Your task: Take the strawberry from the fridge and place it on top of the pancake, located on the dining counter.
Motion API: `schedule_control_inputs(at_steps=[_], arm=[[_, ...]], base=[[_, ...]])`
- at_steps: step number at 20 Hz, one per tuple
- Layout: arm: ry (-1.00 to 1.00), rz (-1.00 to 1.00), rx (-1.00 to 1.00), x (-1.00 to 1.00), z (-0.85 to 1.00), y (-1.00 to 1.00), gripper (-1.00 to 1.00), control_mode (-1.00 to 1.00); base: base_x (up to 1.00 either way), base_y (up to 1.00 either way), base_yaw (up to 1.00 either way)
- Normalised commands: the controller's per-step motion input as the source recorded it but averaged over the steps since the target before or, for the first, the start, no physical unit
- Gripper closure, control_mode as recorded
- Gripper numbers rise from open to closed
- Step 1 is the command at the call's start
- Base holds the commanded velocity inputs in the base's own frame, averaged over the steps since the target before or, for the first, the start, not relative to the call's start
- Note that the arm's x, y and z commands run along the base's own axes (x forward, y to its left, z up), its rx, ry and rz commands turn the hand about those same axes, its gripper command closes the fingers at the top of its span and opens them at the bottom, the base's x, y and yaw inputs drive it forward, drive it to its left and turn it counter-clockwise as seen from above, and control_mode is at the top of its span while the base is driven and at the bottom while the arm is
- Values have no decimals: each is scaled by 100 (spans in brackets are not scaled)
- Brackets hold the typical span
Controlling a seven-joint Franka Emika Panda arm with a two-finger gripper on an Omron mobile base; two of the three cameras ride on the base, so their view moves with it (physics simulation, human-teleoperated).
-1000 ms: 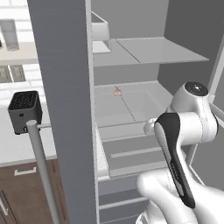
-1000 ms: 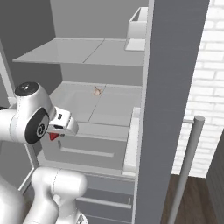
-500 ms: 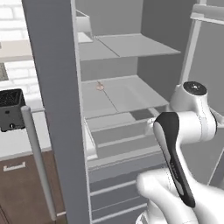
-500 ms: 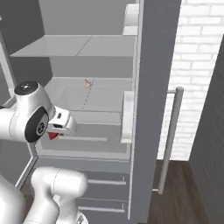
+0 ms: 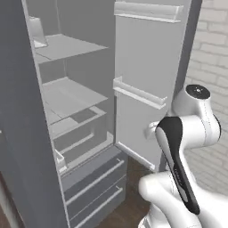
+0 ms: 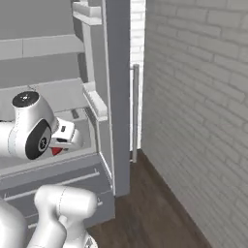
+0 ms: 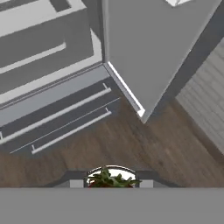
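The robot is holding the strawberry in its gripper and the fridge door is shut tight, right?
Not quite. The gripper does hold the strawberry, its green leaves showing between the finger tips in the hand view. But the fridge door is open, not shut: the left base view shows it swung wide, with the grey shelves visible inside.

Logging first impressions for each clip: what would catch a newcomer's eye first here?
The open fridge, its pale shelves nearly bare and its door swung wide against the brick wall. Next, the strawberry with its green leaves, pinched in the gripper at the bottom of the hand view, over the dark wood floor in front of the fridge drawers.
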Motion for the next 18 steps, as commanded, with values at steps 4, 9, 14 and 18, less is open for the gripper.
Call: schedule_control_inputs(at_steps=[4, 9, 14, 18], arm=[[0, 0, 0, 0, 0, 0, 100, 100], [0, 0, 0, 0, 0, 0, 100, 100], [0, 0, 0, 0, 0, 0, 100, 100], [0, 0, 0, 0, 0, 0, 100, 100]], base=[[-8, 0, -96], [0, -14, -97], [0, -63, -84], [1, -78, -80]])
